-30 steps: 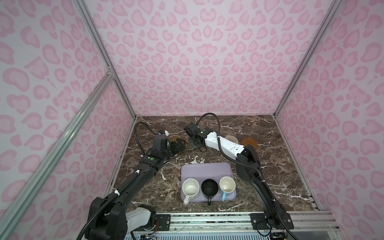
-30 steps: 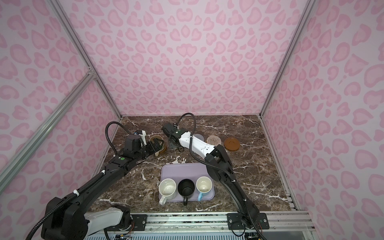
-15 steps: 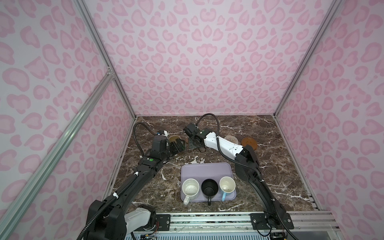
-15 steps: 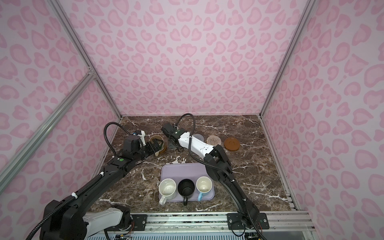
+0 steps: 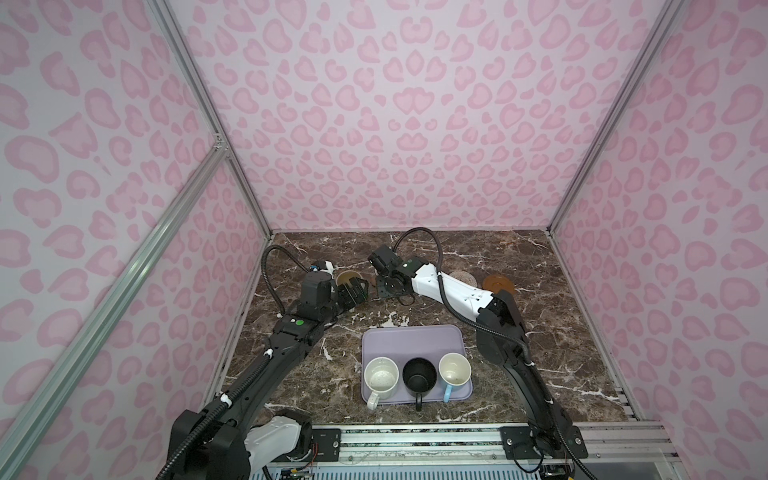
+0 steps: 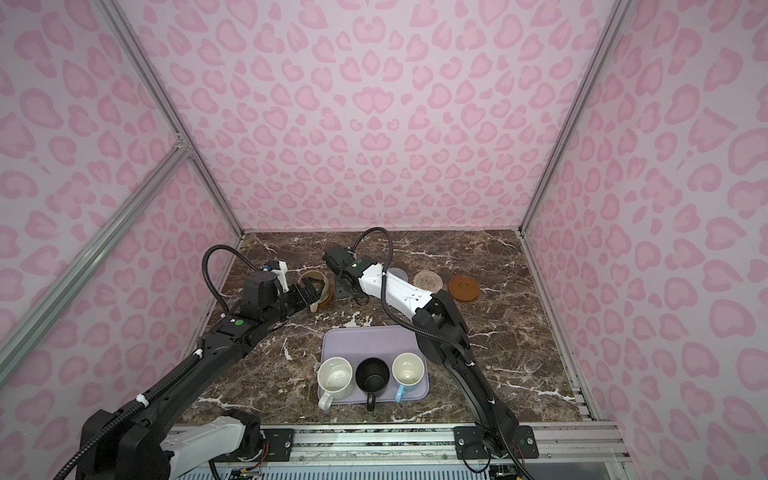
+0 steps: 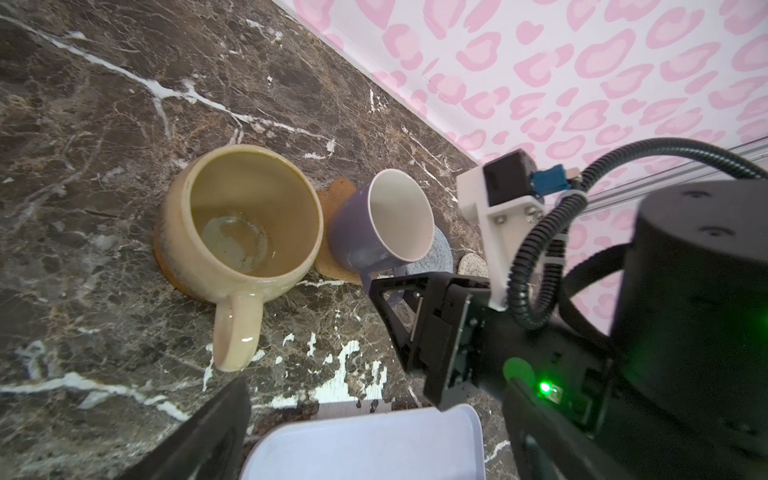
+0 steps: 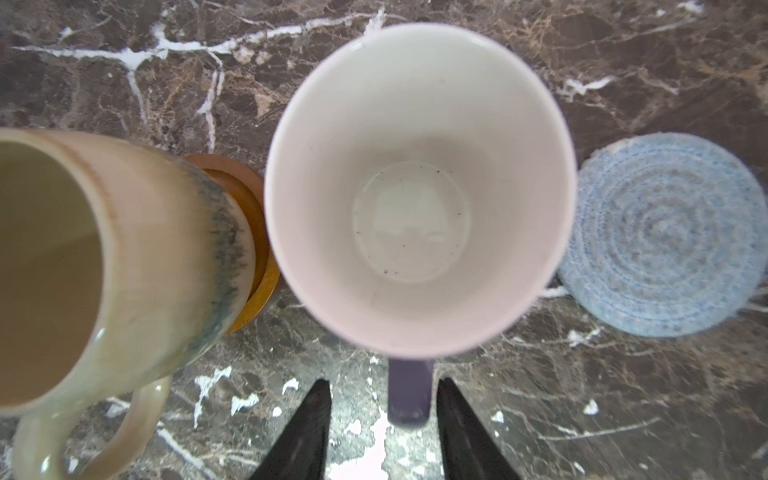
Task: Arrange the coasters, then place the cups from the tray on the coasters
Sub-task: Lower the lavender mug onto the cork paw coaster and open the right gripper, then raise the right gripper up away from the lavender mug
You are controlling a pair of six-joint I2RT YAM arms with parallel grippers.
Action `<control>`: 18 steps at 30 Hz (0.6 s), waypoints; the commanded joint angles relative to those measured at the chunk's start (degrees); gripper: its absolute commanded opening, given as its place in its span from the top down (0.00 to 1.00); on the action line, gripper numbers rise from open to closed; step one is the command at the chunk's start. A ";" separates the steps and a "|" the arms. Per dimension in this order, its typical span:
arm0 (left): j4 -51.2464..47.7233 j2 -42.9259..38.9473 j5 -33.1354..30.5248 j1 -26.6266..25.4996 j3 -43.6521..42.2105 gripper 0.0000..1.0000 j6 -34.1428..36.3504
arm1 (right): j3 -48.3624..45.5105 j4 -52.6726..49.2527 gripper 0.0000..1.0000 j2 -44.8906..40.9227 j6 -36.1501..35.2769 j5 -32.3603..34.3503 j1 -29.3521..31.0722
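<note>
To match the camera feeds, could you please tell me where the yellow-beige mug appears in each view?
In a top view: yellow-beige mug back left, beyond the tray.
In a top view: mug likewise.
Left wrist: whole mug, beside the lavender mug.
Right wrist: mug cropped, beside the lavender mug.
Shared landmark: brown coaster under it.

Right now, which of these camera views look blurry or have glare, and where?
Right wrist view: the close lavender mug has a blurred rim, the yellow-beige mug is stretched at the frame edge, and the blue-grey coaster looks fuzzy. Left wrist view: both mugs are fairly sharp, with a bright glint on the yellow-beige mug's handle. Both top views: evenly lit and sharp, though everything on the table is small.
</note>
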 commanded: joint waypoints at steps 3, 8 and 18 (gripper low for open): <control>-2.69 -2.12 0.71 -0.02 -0.09 0.04 1.40 | -7.32 4.76 0.42 -6.97 0.31 1.38 0.76; -8.51 -4.93 1.25 -0.80 0.51 0.04 3.41 | -20.50 10.84 0.01 -18.63 0.23 2.95 1.47; -24.63 -10.84 -9.58 -12.48 4.15 0.03 3.31 | -44.87 24.00 0.03 -40.75 -8.57 -8.54 1.49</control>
